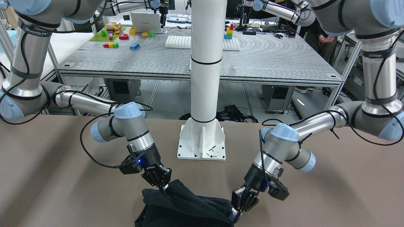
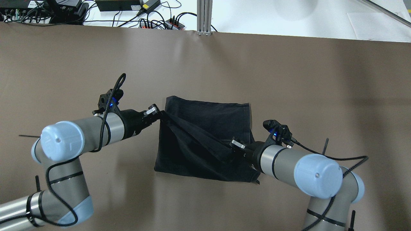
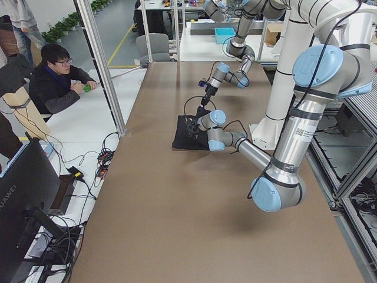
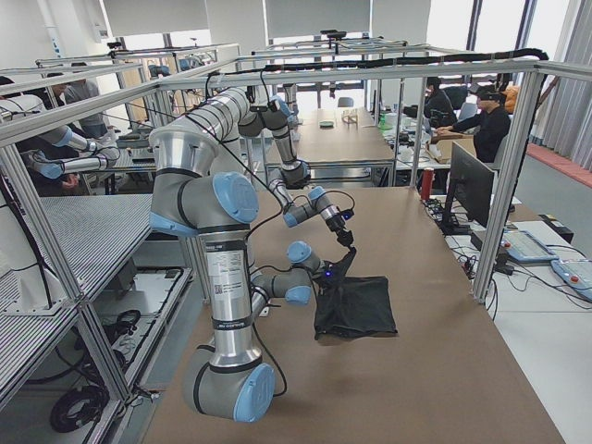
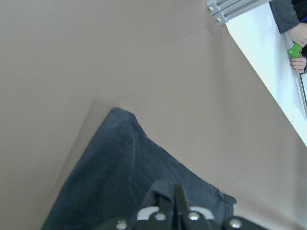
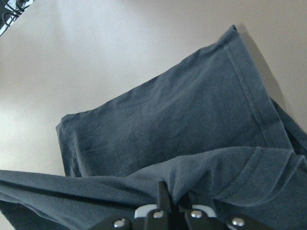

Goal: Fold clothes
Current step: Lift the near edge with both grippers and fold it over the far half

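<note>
On the brown-covered worktop [image 2: 289, 80], near its middle and just in front of the robot: the clothes [image 2: 205, 128], one black, matte, roughly rectangular piece of soft fabric. Lies mostly flat, with a raised ridge of cloth strung diagonally between the two arms.

At one end of that ridge, the left pincer [image 2: 158, 115], closed and clamped on the left end of the lifted layer. At the other end, the right pincer [image 2: 233, 144], likewise pinched tight on a fold of fabric near the right edge, closer to the robot.

From the right wrist view: a flat lower layer with a stitched hem, and a second layer lifted above it.

Seems to be mid-fold, judging by this: upper layer gripped and raised off the worktop, not yet laid down over the rest. Looks to be in more than one layer already; number of finished folds impossible to tell.

Left to do, most likely: bring the lifted edge across, set it down square on the layer beneath, let go with both pincers, and perhaps fold once more for a smaller, neater packet.
</note>
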